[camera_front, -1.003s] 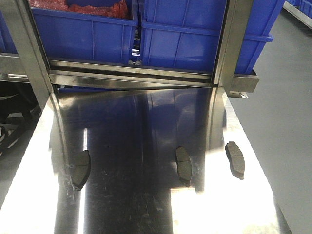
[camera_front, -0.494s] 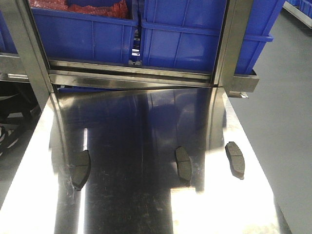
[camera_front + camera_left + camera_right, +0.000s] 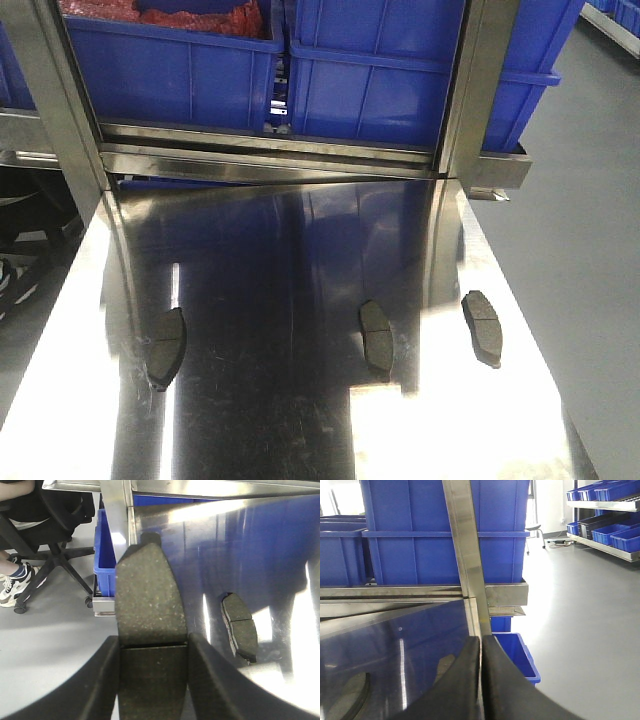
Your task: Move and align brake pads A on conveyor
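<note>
1. The left gripper (image 3: 152,647) is clenched on a brake pad (image 3: 150,605) — its dark fingers (image 3: 102,680) press the pad's two long edges, and the groove runs crosswise between them.
2. The right gripper (image 3: 481,680) is closed on nothing, its fingers pressed together.
3. Three more pads lie flat and well apart on the steel tabletop (image 3: 280,260) — left pad (image 3: 167,345), middle pad (image 3: 376,338), and right pad (image 3: 483,325) near the right edge.
4. Blue bins (image 3: 370,90) stand at the far side.
</note>
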Controlling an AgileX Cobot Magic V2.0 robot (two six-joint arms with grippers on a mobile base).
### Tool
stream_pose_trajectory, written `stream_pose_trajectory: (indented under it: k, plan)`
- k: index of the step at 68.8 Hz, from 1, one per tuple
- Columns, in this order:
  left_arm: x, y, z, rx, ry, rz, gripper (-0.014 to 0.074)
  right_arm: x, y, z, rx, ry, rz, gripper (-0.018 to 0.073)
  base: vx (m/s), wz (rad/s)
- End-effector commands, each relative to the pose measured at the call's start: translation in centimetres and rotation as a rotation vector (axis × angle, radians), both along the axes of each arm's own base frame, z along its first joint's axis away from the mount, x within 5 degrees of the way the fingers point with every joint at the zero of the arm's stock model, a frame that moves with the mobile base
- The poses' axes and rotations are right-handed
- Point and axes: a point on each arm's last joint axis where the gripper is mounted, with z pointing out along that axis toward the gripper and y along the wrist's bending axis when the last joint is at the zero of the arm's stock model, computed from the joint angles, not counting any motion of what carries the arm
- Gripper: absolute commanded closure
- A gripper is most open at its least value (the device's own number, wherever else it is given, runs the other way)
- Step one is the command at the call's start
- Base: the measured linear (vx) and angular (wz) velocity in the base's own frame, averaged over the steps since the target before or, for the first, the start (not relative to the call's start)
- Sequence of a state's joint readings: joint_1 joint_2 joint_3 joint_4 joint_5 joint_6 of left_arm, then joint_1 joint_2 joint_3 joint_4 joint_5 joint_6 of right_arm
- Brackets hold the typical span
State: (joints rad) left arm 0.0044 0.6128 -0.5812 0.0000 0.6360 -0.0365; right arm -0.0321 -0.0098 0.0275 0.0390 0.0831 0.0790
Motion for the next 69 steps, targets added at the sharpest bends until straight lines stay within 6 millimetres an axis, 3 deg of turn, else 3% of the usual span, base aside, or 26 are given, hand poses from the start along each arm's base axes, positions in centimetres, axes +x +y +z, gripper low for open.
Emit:
stream_pose_trajectory:
  k: [1,22,36,43,50,62,69]
  plan:
    - [0.4,-0.1,1.6,0.0,-0.112,-0.004,0.0519,0.0,-0.1,0.1,-0.017,-0.069,-0.009,0.0562,0.0,0.0]
    - [0.4,-0.1,1.6,0.0,-0.112,-0.004,0.0519,-0.1,-0.1,0.7,-0.024,-0.092,-0.01,0.0562,0.0,0.0]
    - [0.4,-0.1,1.6,0.0,-0.112,-0.004,0.0519,1.0,-0.1,5.0,-0.068,0.013,-0.009,0.0562,0.0,0.01]
    - [0.4,-0.1,1.6,0.0,-0.112,-0.004,0.0519,2.5,-0.2,7.7,-0.096,0.102,-0.011,0.0562,0.0,0.0]
    - [0.4,-0.1,1.6,0.0,-0.112,-0.004,0.0519,4.3,-0.3,9.0,-0.095,0.229,-0.009,0.0562,0.0,0.0]
    - [0.4,-0.1,1.6,0.0,-0.112,-0.004,0.0519,6.9,-0.5,8.6,-0.089,0.385,-0.004,0.0553,0.0,0.0]
    - [0.4,-0.1,1.6,0.0,-0.112,-0.004,0.0519,7.4,-0.5,8.2,-0.086,0.423,-0.002,0.048,0.0,0.0]
